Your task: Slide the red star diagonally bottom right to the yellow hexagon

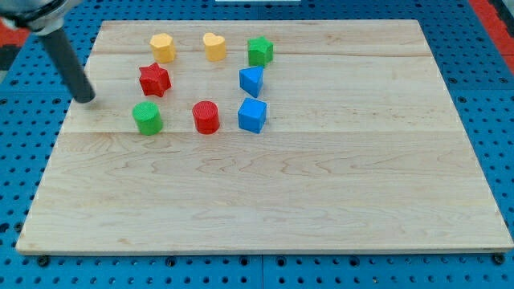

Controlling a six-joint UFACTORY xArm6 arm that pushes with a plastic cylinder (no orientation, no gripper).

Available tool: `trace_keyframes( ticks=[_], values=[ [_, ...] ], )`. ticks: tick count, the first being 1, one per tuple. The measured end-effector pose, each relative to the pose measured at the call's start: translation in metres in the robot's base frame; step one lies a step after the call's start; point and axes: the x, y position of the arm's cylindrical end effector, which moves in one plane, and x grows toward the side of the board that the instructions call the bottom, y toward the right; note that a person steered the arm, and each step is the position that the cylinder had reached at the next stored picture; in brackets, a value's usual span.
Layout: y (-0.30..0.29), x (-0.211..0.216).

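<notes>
On the pale wooden table (pixel 321 201), the ridged red star (pixel 154 79) sits right of my tip (pixel 86 99), apart; no pincer shows.

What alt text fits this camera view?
My tip rests left of the red star, not touching it. The yellow hexagon sits just above the star, among other blocks on the wooden board.

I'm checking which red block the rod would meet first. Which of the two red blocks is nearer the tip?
The red star: it lies just to the view's right of my tip. The red cylinder sits farther right.
</notes>
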Motion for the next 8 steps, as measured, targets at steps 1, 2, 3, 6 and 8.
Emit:
trace_keyframes(
  ticks=[1,2,3,6,8],
  values=[
    [0.022,-0.023],
    [0.061,-0.023],
    [0.070,-0.023],
    [0.124,-0.025],
    [0.124,-0.026]
  ],
)
